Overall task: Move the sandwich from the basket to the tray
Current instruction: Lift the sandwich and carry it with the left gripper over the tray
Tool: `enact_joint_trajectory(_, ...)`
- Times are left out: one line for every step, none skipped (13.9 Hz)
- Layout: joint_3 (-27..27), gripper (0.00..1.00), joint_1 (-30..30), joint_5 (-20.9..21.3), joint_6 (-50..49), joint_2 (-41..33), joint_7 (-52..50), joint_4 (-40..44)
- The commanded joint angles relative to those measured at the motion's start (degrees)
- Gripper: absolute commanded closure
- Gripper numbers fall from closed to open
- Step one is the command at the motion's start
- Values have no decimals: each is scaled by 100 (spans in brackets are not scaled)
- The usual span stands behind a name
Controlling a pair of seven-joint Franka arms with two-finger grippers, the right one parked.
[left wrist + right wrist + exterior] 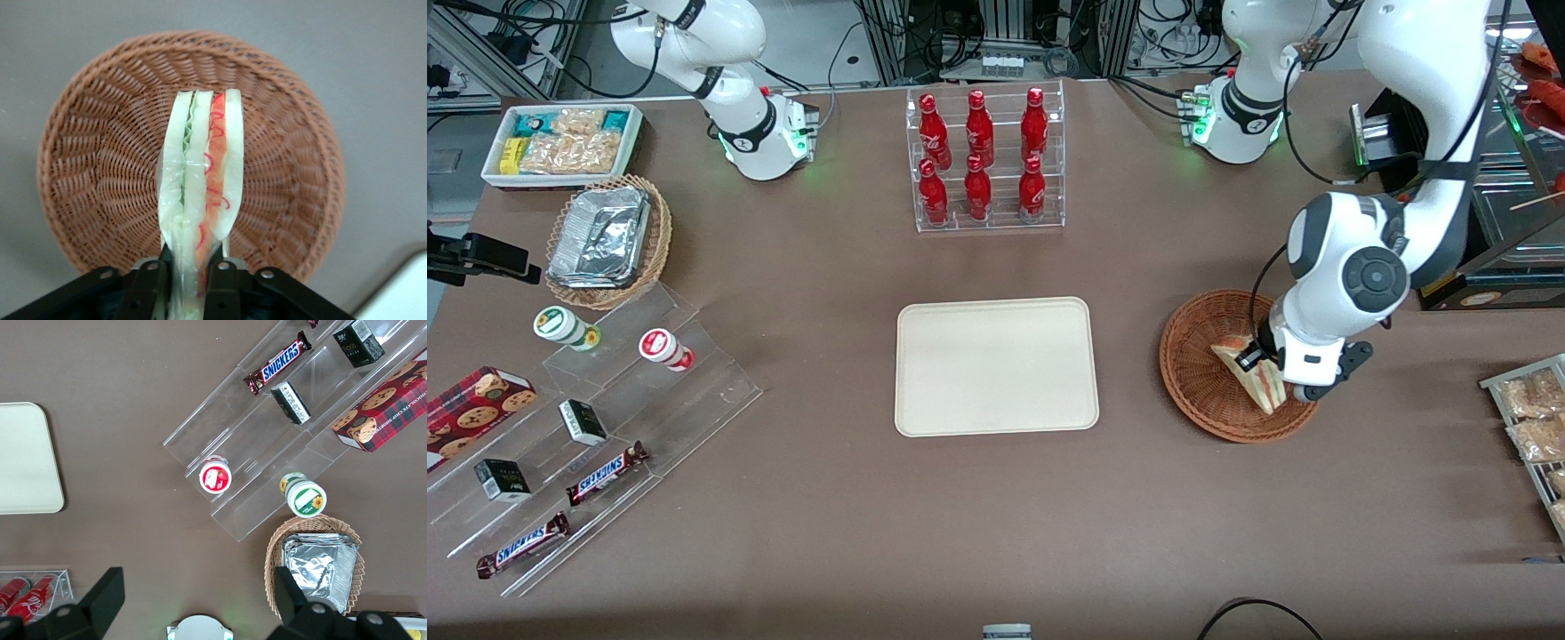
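Observation:
The sandwich (1249, 372) is a clear-wrapped wedge of pale bread with red and green filling, standing on edge over the round reddish-brown wicker basket (1193, 369). My left gripper (1267, 366) is shut on the sandwich, its two black fingers (149, 287) clamping the wedge's near end. In the left wrist view the sandwich (203, 180) stretches away from my gripper (187, 283) across the bare inside of the basket (100, 180). The cream-beige tray (996, 366) lies flat beside the basket, toward the parked arm's end; its corner shows in the left wrist view (400, 293).
A clear rack of red bottles (984, 160) stands farther from the camera than the tray. Acrylic steps with snack bars (605, 471), a tan foil-tray basket (605, 240) and a white snack bin (565, 142) lie toward the parked arm's end. A wire rack of packets (1534, 427) is at the working arm's end.

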Motion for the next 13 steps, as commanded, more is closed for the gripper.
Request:
enact_joint_trajectory(-11, 100, -193, 40, -581, 39, 257, 650)
enact_joint_trajectory(-11, 100, -298, 5, -704, 83, 293, 844)
enact_joint_trajectory(-11, 100, -447, -4, -836, 205, 285, 1046)
enact_joint_trajectory(-11, 100, -666, -4, -959, 354, 285, 1239)
enact_joint_trajectory(-11, 100, -816, -12, -1004, 486, 285, 1380)
enact_joint_trajectory(-11, 100, -966, -12, -995, 610, 285, 1495)
enact_joint_trajectory(-11, 100, -1141, -12, -995, 759, 285, 1635)
enact_joint_trajectory(-11, 100, -1361, -12, -995, 934, 276, 1819)
enact_joint_trajectory(-11, 100, -1537, -12, -995, 1084, 232, 1978)
enact_joint_trajectory(-11, 100, -1721, -12, -987, 1259, 180, 2136)
enact_joint_trajectory(-11, 100, -1897, -21, -978, 1392, 127, 2242)
enact_joint_trajectory(-11, 100, -2073, -21, -969, 1550, -56, 2373)
enact_joint_trajectory(-11, 100, -2223, -13, -952, 1716, -232, 2497)
